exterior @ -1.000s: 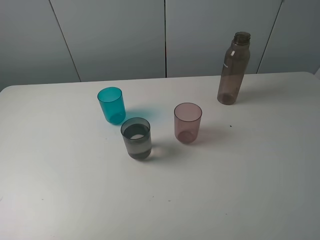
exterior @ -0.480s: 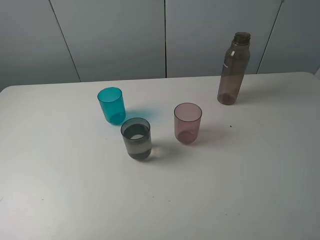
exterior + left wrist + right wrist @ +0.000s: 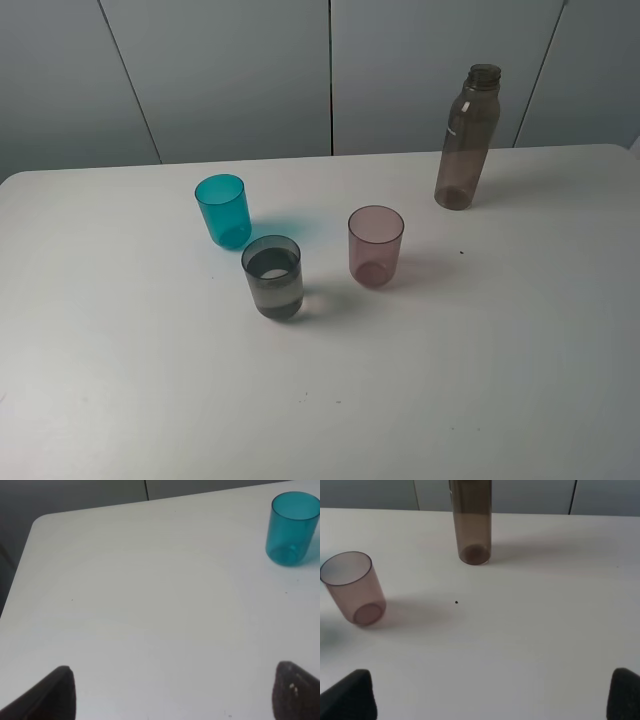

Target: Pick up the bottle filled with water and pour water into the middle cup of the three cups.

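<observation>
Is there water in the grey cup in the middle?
Yes, partly full. The smoky grey translucent plastic cup stands upright, with a water line across its wall and lighter below it.

White table (image 3: 500,380) w/ small dark speck (image 3: 461,252), grey panelled wall (image 3: 230,70) behind.

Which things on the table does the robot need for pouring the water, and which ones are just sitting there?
Needed for the job:
- bottle, standing upright at the back right
- grey cup, the middle one, with liquid in it

Just sitting there:
- teal cup
- pink cup
- small dark speck on the table
</observation>
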